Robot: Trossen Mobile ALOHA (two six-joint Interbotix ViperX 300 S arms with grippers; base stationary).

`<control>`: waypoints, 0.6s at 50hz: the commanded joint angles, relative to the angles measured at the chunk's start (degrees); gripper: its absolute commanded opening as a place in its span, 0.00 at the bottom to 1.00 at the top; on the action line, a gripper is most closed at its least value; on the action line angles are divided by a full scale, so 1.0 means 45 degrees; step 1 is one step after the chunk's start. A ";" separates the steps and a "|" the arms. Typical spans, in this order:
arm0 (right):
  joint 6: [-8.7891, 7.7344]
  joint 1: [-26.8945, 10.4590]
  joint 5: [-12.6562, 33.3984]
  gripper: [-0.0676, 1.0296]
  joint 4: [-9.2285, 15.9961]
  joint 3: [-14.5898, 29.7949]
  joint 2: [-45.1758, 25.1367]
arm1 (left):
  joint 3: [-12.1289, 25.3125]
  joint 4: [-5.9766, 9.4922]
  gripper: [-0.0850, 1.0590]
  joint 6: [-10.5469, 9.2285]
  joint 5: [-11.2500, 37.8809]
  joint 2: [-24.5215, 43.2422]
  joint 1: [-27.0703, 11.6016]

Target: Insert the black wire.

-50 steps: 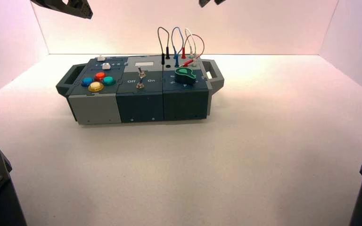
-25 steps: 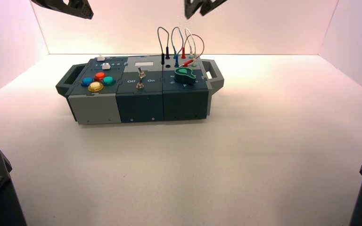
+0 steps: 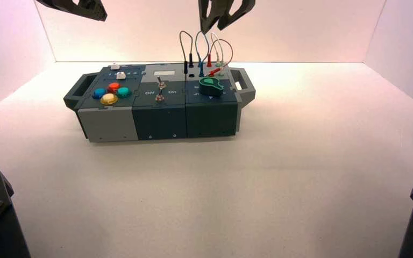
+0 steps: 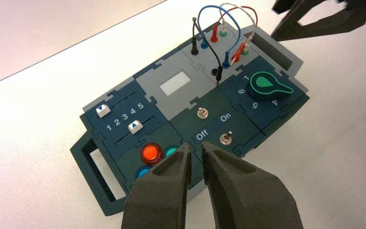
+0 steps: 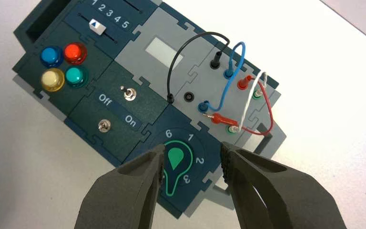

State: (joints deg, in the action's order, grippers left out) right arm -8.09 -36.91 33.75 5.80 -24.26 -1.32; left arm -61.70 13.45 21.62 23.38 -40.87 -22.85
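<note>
The black wire (image 5: 183, 44) arcs over the back of the box (image 3: 161, 115). One black plug (image 5: 215, 62) stands in a socket. The other plug end (image 5: 170, 98) hangs loose on the panel beside an empty black socket (image 5: 188, 97). The wire also shows in the left wrist view (image 4: 208, 45) and in the high view (image 3: 183, 40). My right gripper (image 3: 213, 24) is open and empty, high above the wires; its jaws frame the green knob (image 5: 176, 162). My left gripper (image 3: 80, 8) is parked high at the back left, jaws nearly together and empty (image 4: 196, 150).
A blue lead (image 5: 236, 52), a red lead (image 5: 267, 107) and a white lead (image 5: 250, 98) stand close to the black one. Two toggle switches (image 5: 129, 94) sit in the middle, and four coloured buttons (image 5: 63, 64) and sliders (image 4: 119, 117) fill the box's left part. Handles (image 3: 242, 80) stick out at both ends.
My right gripper has come down and to the left from the top edge and now hangs above the wires. The left gripper and the box have not moved.
</note>
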 commanded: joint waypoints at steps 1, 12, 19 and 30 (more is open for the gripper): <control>0.0000 -0.0176 -0.0137 0.62 0.0059 0.0547 -0.0078 | 0.0313 0.0020 0.21 0.0039 -0.0117 0.0000 -0.0098; 0.0020 -0.0625 -0.0156 0.62 0.0059 0.1152 -0.0977 | 0.0313 0.0020 0.21 0.0039 -0.0117 0.0000 -0.0117; 0.0039 -0.0742 -0.0137 0.62 0.0059 0.1406 -0.1406 | 0.0313 0.0020 0.21 0.0039 -0.0117 0.0000 -0.0098; 0.0059 -0.0781 -0.0137 0.62 0.0059 0.1777 -0.2090 | 0.0293 0.0020 0.21 0.0039 -0.0117 -0.0020 -0.0098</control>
State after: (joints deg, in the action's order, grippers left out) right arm -7.91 -40.08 33.49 5.89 -18.63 -10.72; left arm -61.70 13.45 21.62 23.38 -40.69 -23.03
